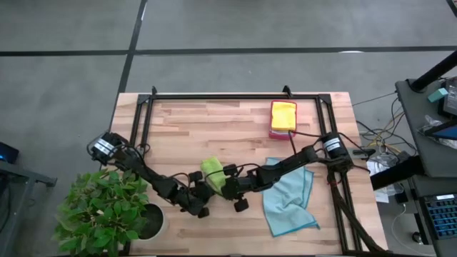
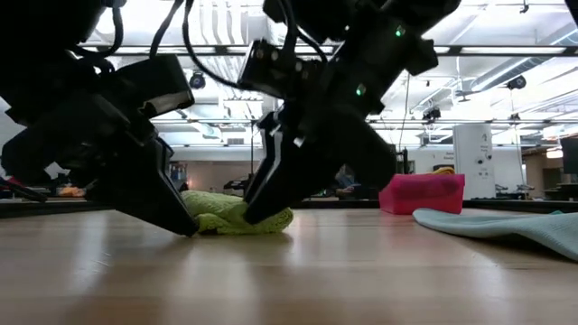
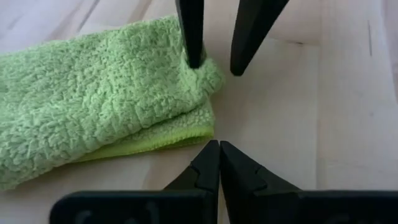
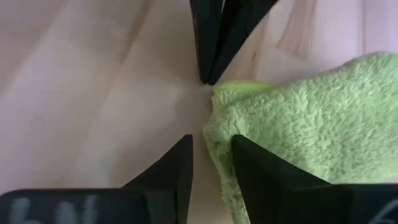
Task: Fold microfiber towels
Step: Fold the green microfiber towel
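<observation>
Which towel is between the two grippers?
The lime green towel, folded small at the table's front middle. The light blue towel lies spread out to its right, and the yellow towel sits on the pink tray.

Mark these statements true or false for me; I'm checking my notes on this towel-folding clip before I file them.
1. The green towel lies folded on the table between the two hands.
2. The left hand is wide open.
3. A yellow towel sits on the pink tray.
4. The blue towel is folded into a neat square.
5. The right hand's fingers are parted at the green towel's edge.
1. True. The green towel lies folded on the table, between the left hand and the right hand.
2. False. Its fingers are shut, tips together, beside the towel.
3. True. The yellow towel sits on the pink tray.
4. False. The blue towel lies spread out and rumpled.
5. True.
</observation>
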`<action>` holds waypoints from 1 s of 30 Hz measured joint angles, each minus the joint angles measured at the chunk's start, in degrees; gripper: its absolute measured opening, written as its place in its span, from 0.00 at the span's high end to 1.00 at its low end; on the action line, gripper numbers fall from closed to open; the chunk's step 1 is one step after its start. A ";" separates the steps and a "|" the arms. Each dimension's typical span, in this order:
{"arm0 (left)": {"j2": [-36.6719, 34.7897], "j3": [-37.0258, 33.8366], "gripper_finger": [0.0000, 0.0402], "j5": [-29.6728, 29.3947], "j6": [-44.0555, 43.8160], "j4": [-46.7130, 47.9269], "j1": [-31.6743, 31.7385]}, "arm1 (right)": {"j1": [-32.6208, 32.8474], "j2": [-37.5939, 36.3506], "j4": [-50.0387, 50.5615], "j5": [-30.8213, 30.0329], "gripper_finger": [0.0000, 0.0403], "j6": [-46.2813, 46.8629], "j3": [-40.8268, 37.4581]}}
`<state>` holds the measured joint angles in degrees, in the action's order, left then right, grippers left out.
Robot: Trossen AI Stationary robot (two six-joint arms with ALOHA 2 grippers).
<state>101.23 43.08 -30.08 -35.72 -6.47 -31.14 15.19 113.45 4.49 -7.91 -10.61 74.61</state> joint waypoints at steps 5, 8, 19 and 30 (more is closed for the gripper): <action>0.00 -0.24 1.00 -0.72 -0.02 -0.12 0.02 | -0.23 0.72 -0.38 -0.15 0.78 0.09 0.00; 0.00 -0.31 1.00 -2.05 0.00 -0.08 0.04 | -0.31 0.72 -0.78 -0.21 0.83 0.52 0.02; 1.14 -1.19 1.00 -3.98 0.10 -0.96 0.92 | -0.60 0.65 -4.19 -0.19 0.98 2.05 0.48; 1.90 -0.86 1.00 -4.05 0.06 -1.09 0.94 | -0.72 0.57 -4.41 4.10 0.98 4.92 4.24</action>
<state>103.13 42.22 -34.13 -35.67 -7.57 -30.20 14.46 114.02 0.08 -3.81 -5.69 78.84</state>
